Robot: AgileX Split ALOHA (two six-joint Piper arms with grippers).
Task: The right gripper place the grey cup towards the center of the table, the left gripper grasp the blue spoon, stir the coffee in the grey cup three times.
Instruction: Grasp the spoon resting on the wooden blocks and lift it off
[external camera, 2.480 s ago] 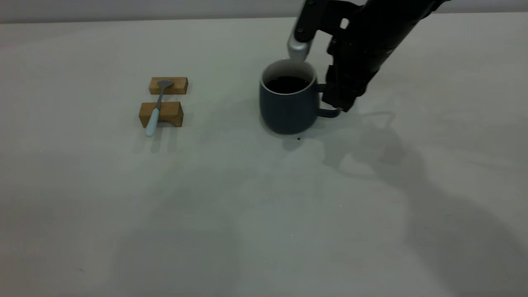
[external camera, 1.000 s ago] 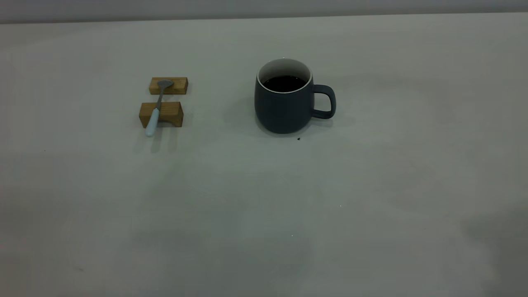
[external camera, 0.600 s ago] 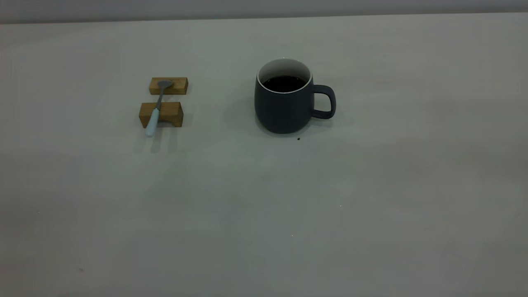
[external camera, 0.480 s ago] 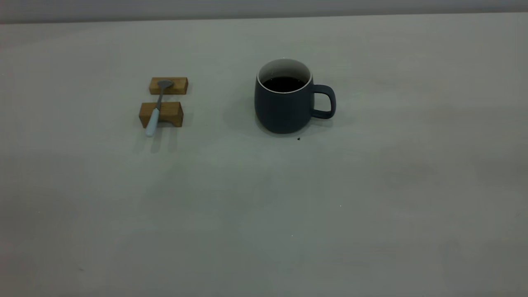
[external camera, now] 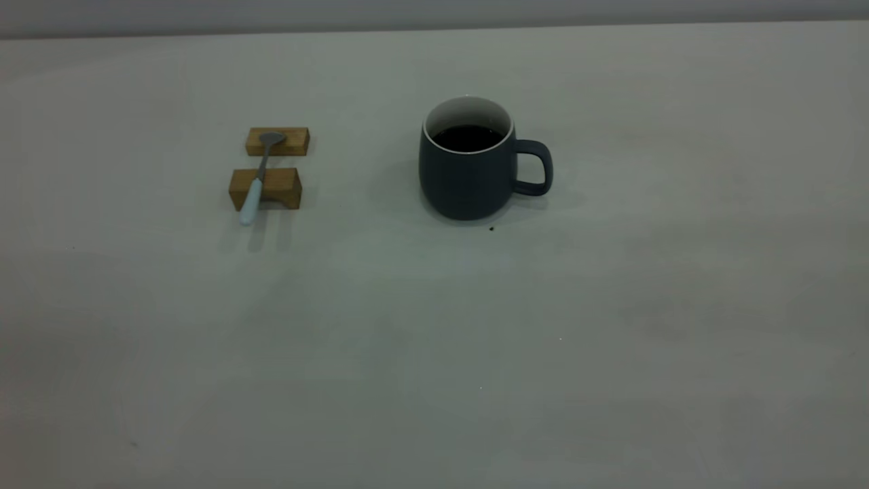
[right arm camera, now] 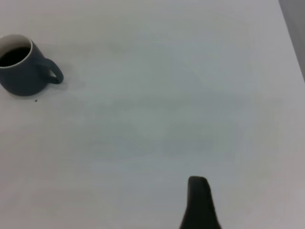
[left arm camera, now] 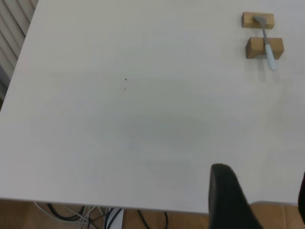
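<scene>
The grey cup (external camera: 461,180) stands upright near the middle of the table (external camera: 434,339), handle to the right, with dark coffee (external camera: 468,138) inside. The blue spoon (external camera: 256,178) lies across two wooden blocks to the cup's left, its pale handle toward the front. Neither arm shows in the exterior view. My left gripper (left arm camera: 264,176) is open over the table's edge, far from the spoon (left arm camera: 266,43), and holds nothing. Of my right gripper only one black finger (right arm camera: 198,202) shows, with nothing beside it. It hangs far from the cup (right arm camera: 24,78).
The two wooden blocks (external camera: 277,141) (external camera: 275,187) sit one behind the other under the spoon. A tiny dark speck (external camera: 491,229) lies just in front of the cup. Cables and a wooden floor (left arm camera: 143,219) show past the table's edge.
The right arm, which was at the cup's handle 2.5 s ago, has let go and left the exterior view. Cup and spoon have stayed still over the last second.
</scene>
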